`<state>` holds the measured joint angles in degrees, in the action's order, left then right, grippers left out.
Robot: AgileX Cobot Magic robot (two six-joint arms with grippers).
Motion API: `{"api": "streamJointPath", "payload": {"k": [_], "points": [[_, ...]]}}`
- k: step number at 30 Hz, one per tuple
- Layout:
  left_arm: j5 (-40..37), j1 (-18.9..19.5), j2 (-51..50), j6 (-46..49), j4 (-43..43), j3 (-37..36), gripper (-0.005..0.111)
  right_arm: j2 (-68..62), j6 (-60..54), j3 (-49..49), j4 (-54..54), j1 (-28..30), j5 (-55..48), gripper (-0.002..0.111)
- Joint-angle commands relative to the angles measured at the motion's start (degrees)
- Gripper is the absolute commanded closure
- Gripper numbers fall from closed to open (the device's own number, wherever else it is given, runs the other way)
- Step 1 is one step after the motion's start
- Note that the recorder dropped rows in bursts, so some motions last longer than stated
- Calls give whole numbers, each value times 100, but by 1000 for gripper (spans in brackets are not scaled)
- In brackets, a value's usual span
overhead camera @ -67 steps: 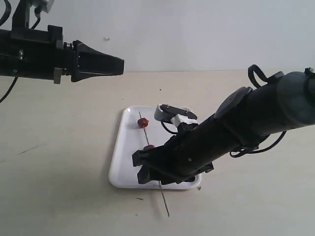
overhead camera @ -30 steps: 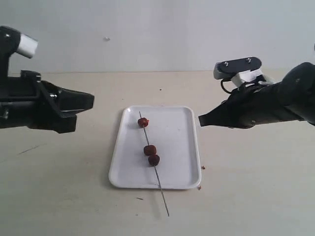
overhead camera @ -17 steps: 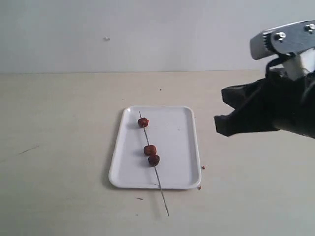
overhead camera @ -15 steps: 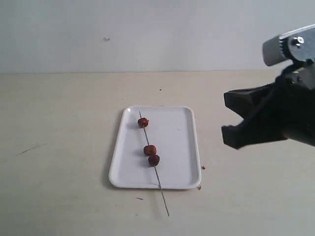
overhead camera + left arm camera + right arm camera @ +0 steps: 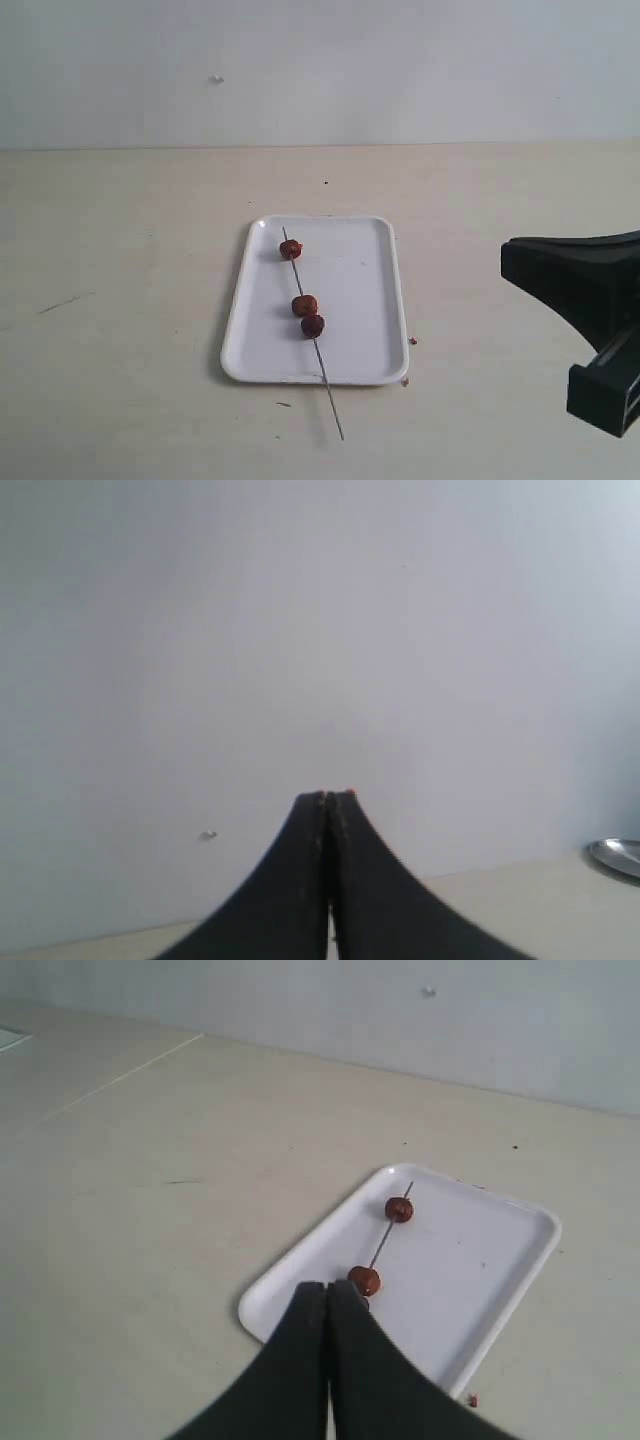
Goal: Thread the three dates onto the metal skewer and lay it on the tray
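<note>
Beige tabletop (image 5: 130, 350) under pale wall (image 5: 400, 70) carries the tray (image 5: 362, 300); left claw (image 5: 328, 799) and right claw (image 5: 328, 1287) sit closed, empty.

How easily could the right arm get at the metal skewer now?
Probably yes: the metal skewer lies uncovered on the tray, and only bare table separates it from the right arm. Its jaws are shut, so they must open first.

Robot lab test bench, plainly staged. A wide beige table (image 5: 130, 300) runs back to a blank pale wall (image 5: 400, 70). The black right gripper (image 5: 326, 1290) of a robot arm shows at the edge of the scene. On the table sits a white tray (image 5: 365, 300) with a skewer (image 5: 330, 405) of dates (image 5: 305, 305), and crumbs (image 5: 411, 341) lie beside it.
</note>
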<state>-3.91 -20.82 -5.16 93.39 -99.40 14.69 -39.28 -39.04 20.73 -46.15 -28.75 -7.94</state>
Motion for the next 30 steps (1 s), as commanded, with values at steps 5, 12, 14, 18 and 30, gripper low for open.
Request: {"api": "streamJointPath", "payload": {"k": [5,12,14,18,30], "points": [[64,-38,70,-49,-54,-29,107,671,-459,-33,23,871,-532,108],[64,-38,70,-49,-54,-29,107,3064,-445,-33,23,3294,-1075,108],[64,-38,70,-49,-54,-29,107,3426,-445,-33,23,3410,-1103,108],[64,-38,70,-49,-54,-29,107,3721,-394,-61,23,3408,-1240,108],[64,-38,70,-49,-54,-29,107,3928,5566,-1183,5602,3408,-1422,108]]}}
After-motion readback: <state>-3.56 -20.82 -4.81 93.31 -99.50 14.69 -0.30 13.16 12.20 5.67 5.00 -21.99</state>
